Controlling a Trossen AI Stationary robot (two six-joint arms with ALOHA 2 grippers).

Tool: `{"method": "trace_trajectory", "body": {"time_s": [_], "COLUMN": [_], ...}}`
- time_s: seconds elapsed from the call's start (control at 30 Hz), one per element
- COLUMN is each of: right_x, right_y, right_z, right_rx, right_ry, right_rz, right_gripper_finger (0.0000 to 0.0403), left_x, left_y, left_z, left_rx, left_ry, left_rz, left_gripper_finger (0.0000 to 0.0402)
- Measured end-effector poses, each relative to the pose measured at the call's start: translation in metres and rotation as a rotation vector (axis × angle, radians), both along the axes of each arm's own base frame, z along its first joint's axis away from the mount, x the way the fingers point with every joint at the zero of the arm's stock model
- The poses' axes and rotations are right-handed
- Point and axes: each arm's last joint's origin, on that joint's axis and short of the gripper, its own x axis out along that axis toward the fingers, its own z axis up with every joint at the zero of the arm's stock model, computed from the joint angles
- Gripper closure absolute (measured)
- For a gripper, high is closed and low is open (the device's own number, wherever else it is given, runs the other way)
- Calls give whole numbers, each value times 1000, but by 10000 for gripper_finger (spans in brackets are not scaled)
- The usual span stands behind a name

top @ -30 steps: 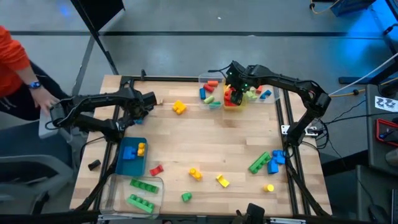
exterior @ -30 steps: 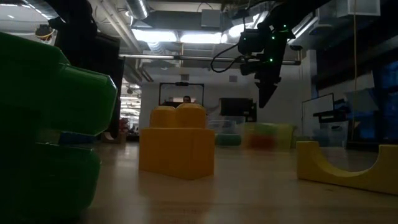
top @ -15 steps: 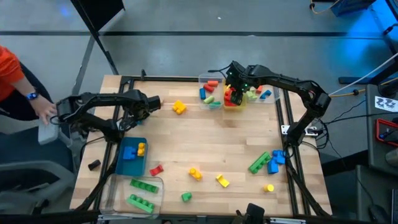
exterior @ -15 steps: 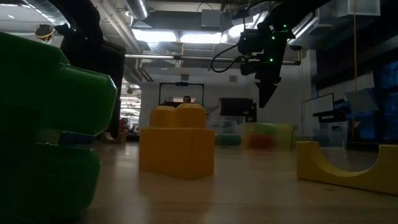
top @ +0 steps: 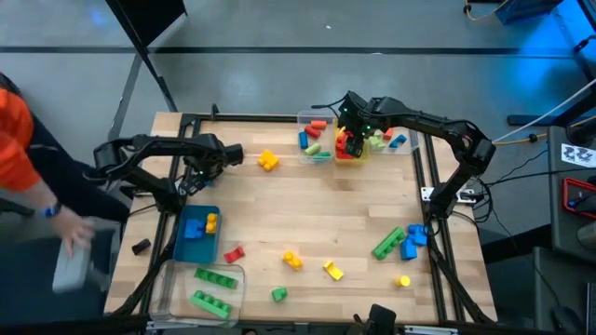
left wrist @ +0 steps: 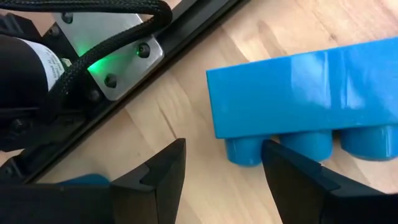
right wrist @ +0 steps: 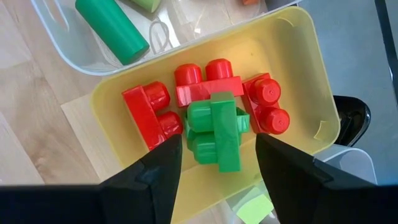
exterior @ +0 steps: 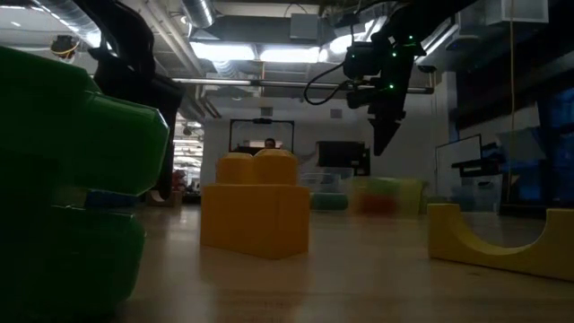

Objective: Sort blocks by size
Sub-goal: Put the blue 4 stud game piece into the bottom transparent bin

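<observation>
The blocks lie scattered over the wooden bench [top: 307, 209]: a yellow block [top: 268, 160] near the far middle, a red one [top: 234, 253], an orange one [top: 292, 260] and a yellow arch [top: 333, 271] toward the near edge, a small green block [top: 278, 294] and a yellow stud [top: 402, 280] beside them, and a green bar [top: 387, 243] touching blue pieces [top: 413, 238] at the right side. Others already sit in containers: red blocks [right wrist: 163, 109] and a green block [right wrist: 219, 129] in a yellow bin [right wrist: 305, 74], mixed colours in the clear bins [top: 315, 138] next to it at the far edge, a blue tray [top: 196, 234] holding blue and yellow pieces, and a clear bin [top: 203, 288] with two green bars at the near left corner. The right claw [right wrist: 217, 165] hangs open directly over the yellow bin, above the red and green blocks, holding nothing. The left claw [left wrist: 222, 171] is down at the bench's left side beside the black frame rail [left wrist: 155, 74], fingers apart and empty, with a blue block [left wrist: 305, 102] lying on its side just ahead of its tips. A person in an orange sleeve [top: 14, 130] stands off the bench's left edge. From bench level the room behind shows ceiling lights and dim equipment
</observation>
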Motion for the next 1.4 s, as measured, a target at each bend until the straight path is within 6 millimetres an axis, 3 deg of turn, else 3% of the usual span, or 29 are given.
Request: {"method": "trace_trajectory", "body": {"time_s": [1.0,1.4], "right_x": [0,0], "right_y": [0,0], "right_z": [0,0], "right_rx": [2,2], "right_ry": [3,3], "right_rz": [1,1], "right_gripper_finger": [196,196], "left_x": [7,8], "left_y": [12,13], "left_z": [-27,-28], "left_rx": [50,9], "left_ry": [189,202], "left_rz": [-124,-269], "left_gripper_finger": [207,322]}}
